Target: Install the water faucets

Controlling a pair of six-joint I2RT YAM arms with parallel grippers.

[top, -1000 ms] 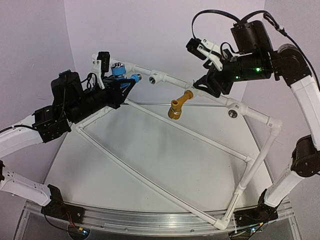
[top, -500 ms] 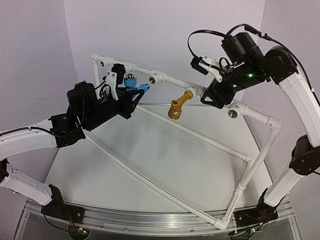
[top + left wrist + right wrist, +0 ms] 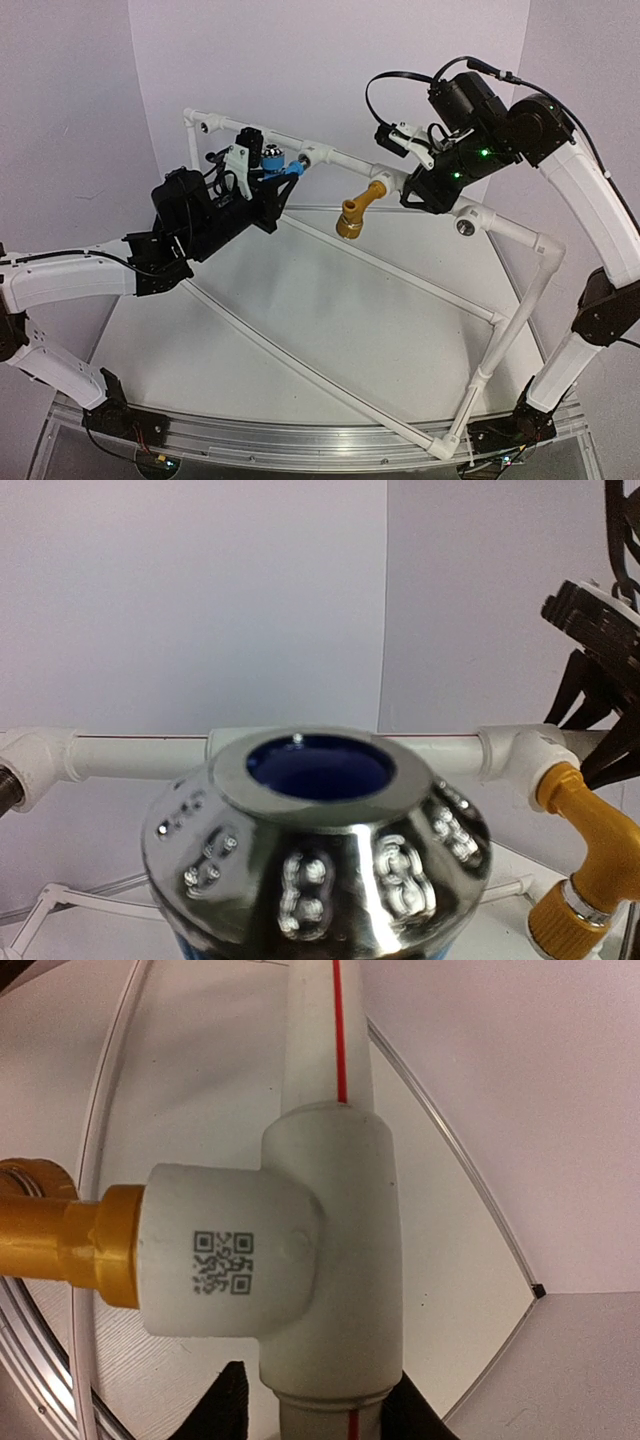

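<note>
A bright blue faucet [image 3: 272, 160] with a chrome knob [image 3: 320, 830] is held in my shut left gripper [image 3: 262, 172], just left of an open socket [image 3: 314, 155] on the white pipe frame [image 3: 400, 275]. In the left wrist view the knob fills the lower half and hides my fingers. The mustard-yellow faucet [image 3: 358, 210] sits screwed into a white tee fitting [image 3: 320, 1250]. My right gripper [image 3: 418, 186] sits on the pipe beside that tee. Its black fingers [image 3: 225, 1405] hug the pipe from both sides.
The pipe frame stands tilted on the white table [image 3: 330, 330], its top rail [image 3: 140, 755] near the back wall. Another open socket [image 3: 465, 228] faces the front to the right of the yellow faucet. A corner elbow [image 3: 192, 120] marks the frame's far left.
My left arm carried the blue faucet rightward toward the open socket. My right arm dropped onto the pipe by the yellow faucet and its jaws narrowed around it.
</note>
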